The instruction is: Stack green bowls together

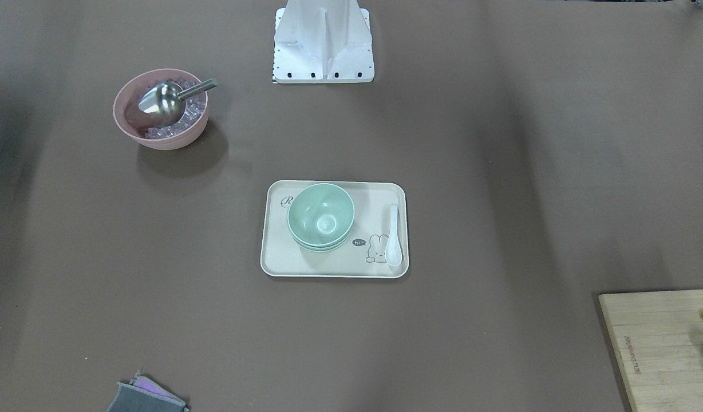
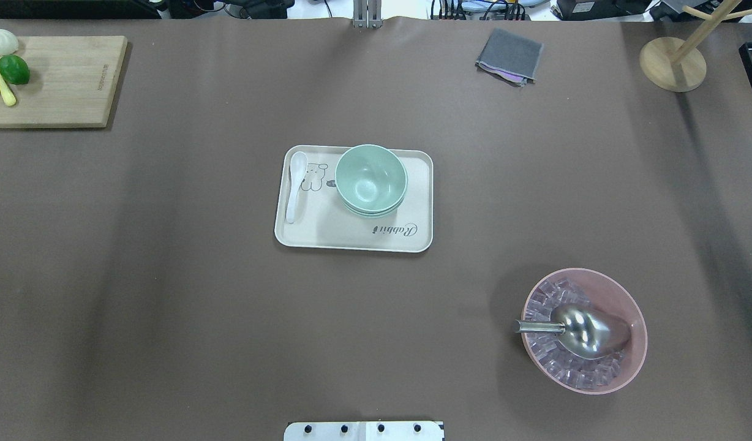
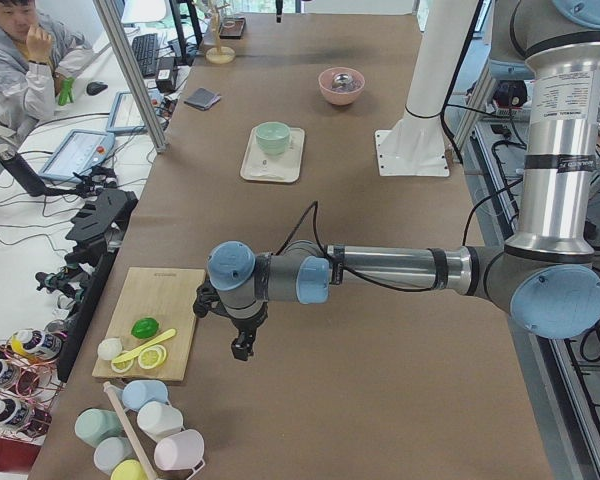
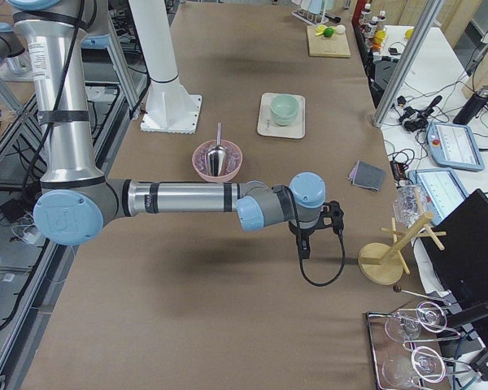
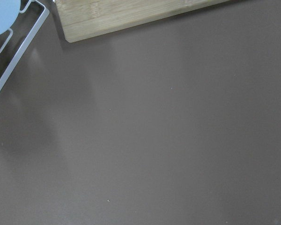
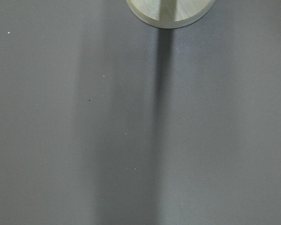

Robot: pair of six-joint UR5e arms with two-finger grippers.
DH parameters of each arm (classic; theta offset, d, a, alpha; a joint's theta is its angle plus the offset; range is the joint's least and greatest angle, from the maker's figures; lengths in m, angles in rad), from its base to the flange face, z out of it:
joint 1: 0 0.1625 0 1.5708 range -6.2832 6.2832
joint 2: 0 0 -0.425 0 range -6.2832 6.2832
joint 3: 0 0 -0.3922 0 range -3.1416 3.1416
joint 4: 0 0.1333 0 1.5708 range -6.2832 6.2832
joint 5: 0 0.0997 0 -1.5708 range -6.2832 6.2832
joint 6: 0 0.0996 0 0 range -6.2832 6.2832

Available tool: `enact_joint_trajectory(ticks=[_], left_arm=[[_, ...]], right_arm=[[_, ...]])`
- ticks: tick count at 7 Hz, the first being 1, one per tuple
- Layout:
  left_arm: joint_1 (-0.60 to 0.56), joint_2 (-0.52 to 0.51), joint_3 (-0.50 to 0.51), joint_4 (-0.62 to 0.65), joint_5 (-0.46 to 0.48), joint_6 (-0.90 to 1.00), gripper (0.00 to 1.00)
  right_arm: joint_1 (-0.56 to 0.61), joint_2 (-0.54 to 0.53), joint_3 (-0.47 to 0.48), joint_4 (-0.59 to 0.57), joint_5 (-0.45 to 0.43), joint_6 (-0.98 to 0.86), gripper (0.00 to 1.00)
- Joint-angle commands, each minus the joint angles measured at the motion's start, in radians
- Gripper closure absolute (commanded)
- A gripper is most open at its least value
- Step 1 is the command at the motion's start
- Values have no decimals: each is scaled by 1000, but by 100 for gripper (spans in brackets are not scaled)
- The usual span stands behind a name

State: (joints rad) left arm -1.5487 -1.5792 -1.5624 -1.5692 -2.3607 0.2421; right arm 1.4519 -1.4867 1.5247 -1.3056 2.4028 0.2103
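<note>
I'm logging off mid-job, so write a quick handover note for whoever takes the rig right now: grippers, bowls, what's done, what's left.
Left gripper: hangs over bare table near the cutting board, nothing seen in it; open or shut cannot be told.
Right gripper: the same, near the wooden stand.
Green bowls: nested in one stack on the tray, beside the white spoon.
Done: stacking looks complete.
Left: nothing apparent.

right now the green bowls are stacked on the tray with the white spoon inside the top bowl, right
The green bowls are stacked on the tray, but the white spoon lies on the tray beside them, not inside the top bowl. The overhead exterior view shows it.
</note>
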Motion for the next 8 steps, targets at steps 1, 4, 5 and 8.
enact_joint_trajectory(ticks=[1, 4, 5, 8], left_arm=[[-14, -8, 22, 8, 1, 48, 1], [-14, -13, 22, 3, 0, 40, 1], [-14, -13, 22, 3, -3, 40, 1], [-14, -10, 21, 3, -5, 40, 1]], right_arm=[[13, 17, 18, -43, -8, -2, 0], [-4, 11, 32, -116, -46, -147, 0], [22, 16, 32, -200, -65, -249, 0], [45, 65, 42, -322, -79, -295, 0]])
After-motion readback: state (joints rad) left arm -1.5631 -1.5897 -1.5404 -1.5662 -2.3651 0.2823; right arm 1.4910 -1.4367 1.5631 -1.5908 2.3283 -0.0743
